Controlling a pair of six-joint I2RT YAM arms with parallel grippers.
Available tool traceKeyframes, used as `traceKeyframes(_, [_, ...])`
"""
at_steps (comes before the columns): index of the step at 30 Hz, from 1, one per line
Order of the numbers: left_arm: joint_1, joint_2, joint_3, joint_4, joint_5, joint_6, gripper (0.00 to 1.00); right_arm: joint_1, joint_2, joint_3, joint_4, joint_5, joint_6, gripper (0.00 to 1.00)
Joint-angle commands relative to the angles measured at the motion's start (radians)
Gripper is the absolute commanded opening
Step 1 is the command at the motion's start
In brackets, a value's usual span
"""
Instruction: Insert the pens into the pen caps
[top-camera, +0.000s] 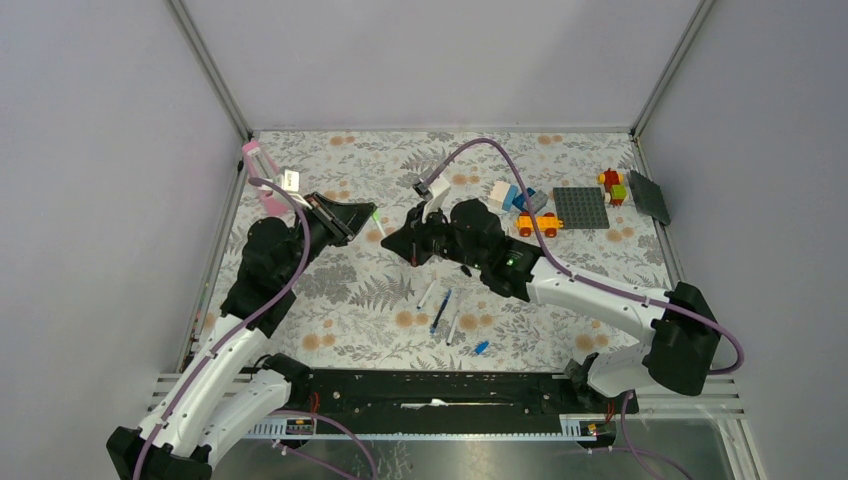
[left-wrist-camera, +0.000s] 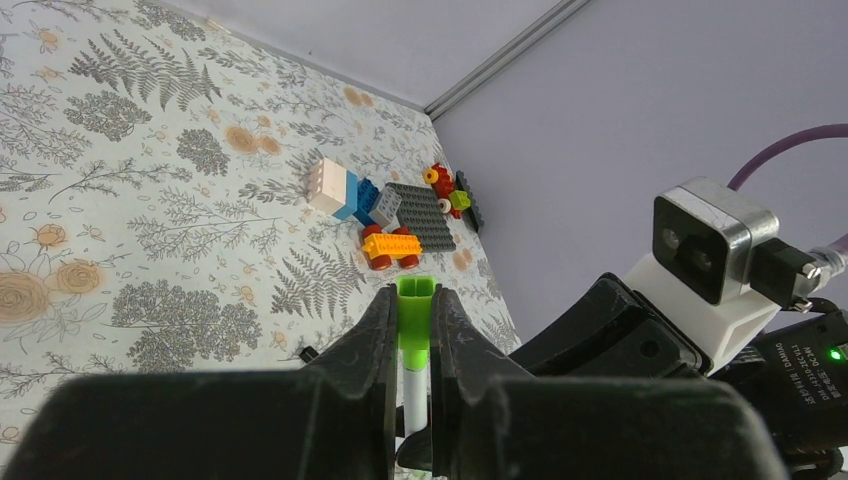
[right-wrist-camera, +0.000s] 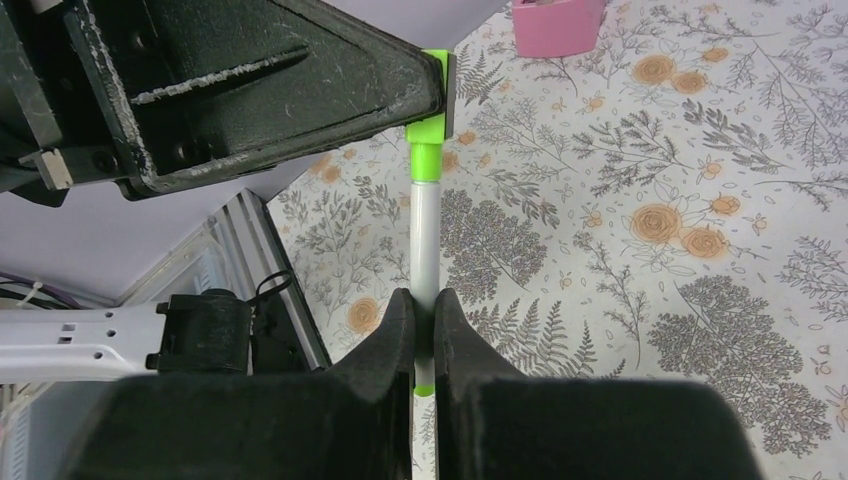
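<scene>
My left gripper is shut on a bright green pen cap. A white-barrelled pen enters that cap, and my right gripper is shut on its barrel. In the top view the two grippers meet tip to tip above the table's middle left. Three more pens lie on the table: a white one, a dark blue one and another white one. A light blue cap lies near them, and a small black cap sits by my right arm.
Coloured toy bricks, an orange brick car, a grey baseplate and a dark plate sit at the back right. A pink container stands at the back left corner. Walls close three sides.
</scene>
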Motion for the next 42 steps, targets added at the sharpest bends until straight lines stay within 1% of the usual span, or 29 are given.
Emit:
traceKeyframes(1, [-0.004,-0.006,0.008,-0.007,0.058,-0.028,0.0,-0.001,0.013,0.082,0.065,0.079,-0.059,0.0])
traceKeyframes(4, [-0.004,0.001,0.003,-0.007,0.056,-0.035,0.0,0.0,0.036,0.119,0.021,0.105,-0.084,0.0])
traceKeyframes(9, [-0.004,0.022,0.001,-0.058,0.029,-0.034,0.0,-0.001,0.092,0.208,-0.094,0.272,-0.099,0.0])
traceKeyframes(11, [-0.004,0.033,0.001,-0.065,0.028,-0.04,0.0,-0.001,0.118,0.241,-0.128,0.308,-0.105,0.0])
traceKeyframes(14, [-0.004,0.051,-0.002,-0.066,0.032,-0.05,0.0,-0.001,0.141,0.27,-0.135,0.313,-0.118,0.0])
traceKeyframes(20, [-0.004,0.053,-0.012,-0.054,0.053,-0.038,0.0,-0.007,0.131,0.246,-0.066,0.257,-0.167,0.0])
traceKeyframes(23, [-0.004,0.039,-0.032,-0.032,0.077,-0.025,0.0,-0.04,0.103,0.209,-0.011,0.129,-0.164,0.0])
traceKeyframes(26, [-0.004,0.02,-0.061,0.001,0.106,-0.026,0.0,-0.1,0.063,0.146,0.091,-0.072,-0.122,0.0])
traceKeyframes(28, [-0.004,0.008,-0.088,0.05,0.141,-0.036,0.0,-0.141,0.041,0.105,0.158,-0.186,-0.075,0.0])
traceKeyframes(32, [-0.004,-0.011,-0.138,0.156,0.214,-0.054,0.0,-0.199,0.025,0.086,0.254,-0.37,-0.019,0.0])
traceKeyframes(37, [-0.004,-0.018,-0.179,0.262,0.28,-0.055,0.0,-0.231,0.022,0.093,0.309,-0.513,0.02,0.0])
traceKeyframes(42, [-0.004,-0.026,-0.223,0.342,0.303,-0.08,0.0,-0.254,0.013,0.077,0.391,-0.575,0.069,0.0])
